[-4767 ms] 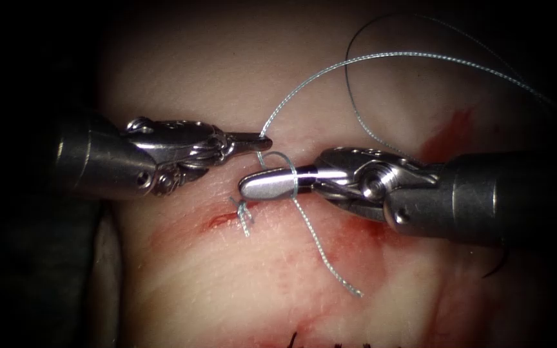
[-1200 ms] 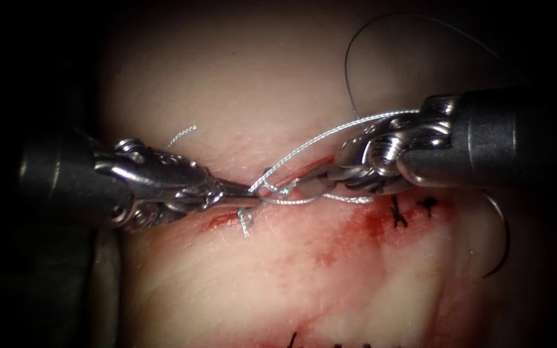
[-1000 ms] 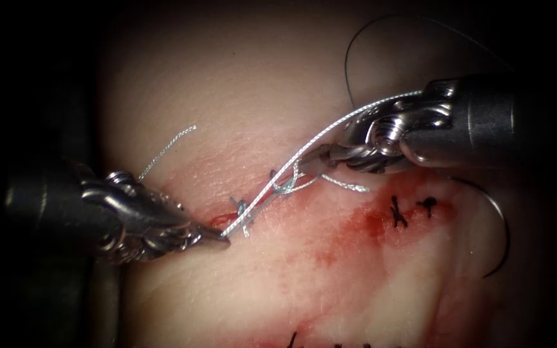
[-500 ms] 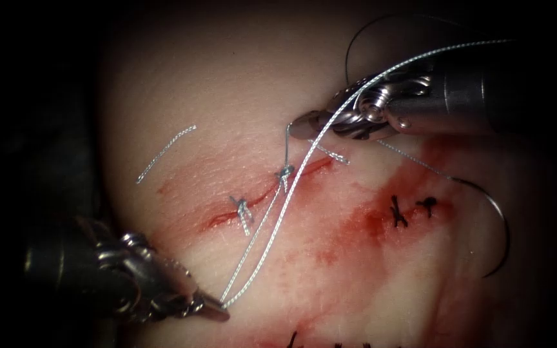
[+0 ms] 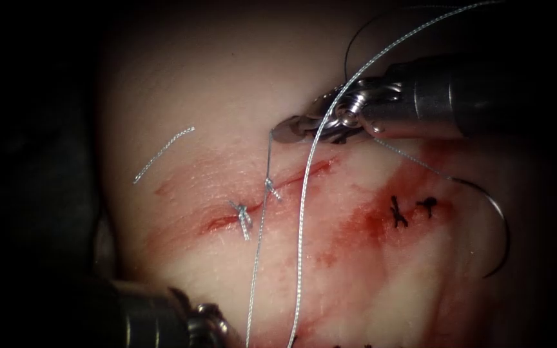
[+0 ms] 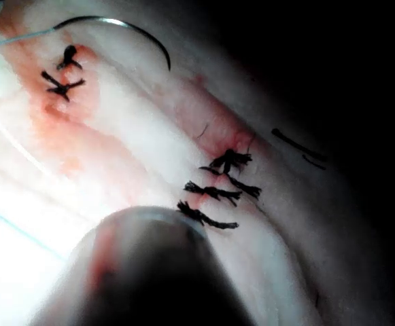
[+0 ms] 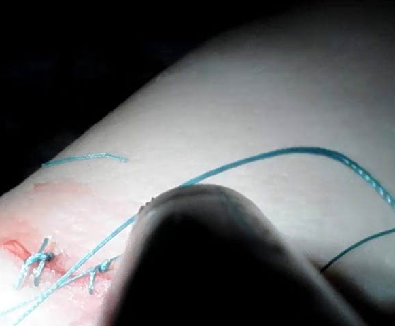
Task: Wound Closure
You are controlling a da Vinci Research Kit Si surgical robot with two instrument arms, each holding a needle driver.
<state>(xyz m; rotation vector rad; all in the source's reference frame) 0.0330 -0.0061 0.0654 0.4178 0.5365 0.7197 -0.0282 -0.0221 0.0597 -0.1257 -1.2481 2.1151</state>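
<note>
Endoscope view: the right arm's steel needle driver (image 5: 278, 133) reaches in level from the right, far of the slanting red cut (image 5: 262, 200), its jaws pinching the pale twisted thread (image 5: 300, 219). Two strands run near, to the left arm's dark tool (image 5: 211, 322) at the near-left edge; whether its jaws grip them I cannot tell. The thin curved needle (image 5: 494, 219) lies free on the pale pork tissue (image 5: 227, 96), right of the cut.

Left wrist view: the needle (image 6: 126, 28) rests beside black stitches (image 6: 61, 75).

Right wrist view: blue knots (image 7: 34, 261) sit on the cut.

No readable text, labels, brands, numbers or signs anywhere: none on the tissue (image 5: 227, 84), none on the right tool's shaft (image 5: 459, 96).
</note>
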